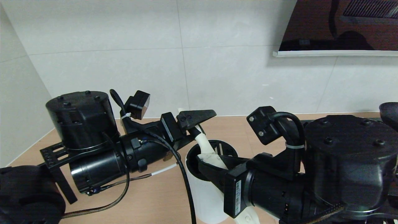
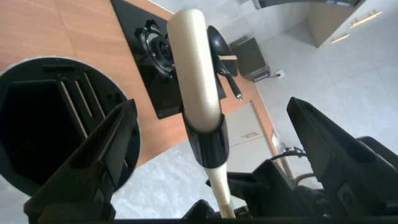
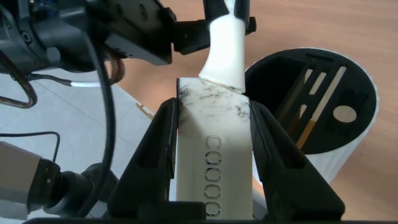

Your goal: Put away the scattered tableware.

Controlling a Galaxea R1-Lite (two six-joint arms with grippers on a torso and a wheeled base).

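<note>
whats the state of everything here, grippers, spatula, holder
left gripper: open, fingers either side of the spatula handle
right gripper: shut on the spatula's blade
spatula: held tilted, not in the holder
utensil holder: upright on the counter, slots in its black top

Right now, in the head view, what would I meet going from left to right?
The left gripper, open around the spatula handle → right gripper, shut on the spatula blade → dark range hood. The utensil holder overlaps both grippers, so I omit it.
</note>
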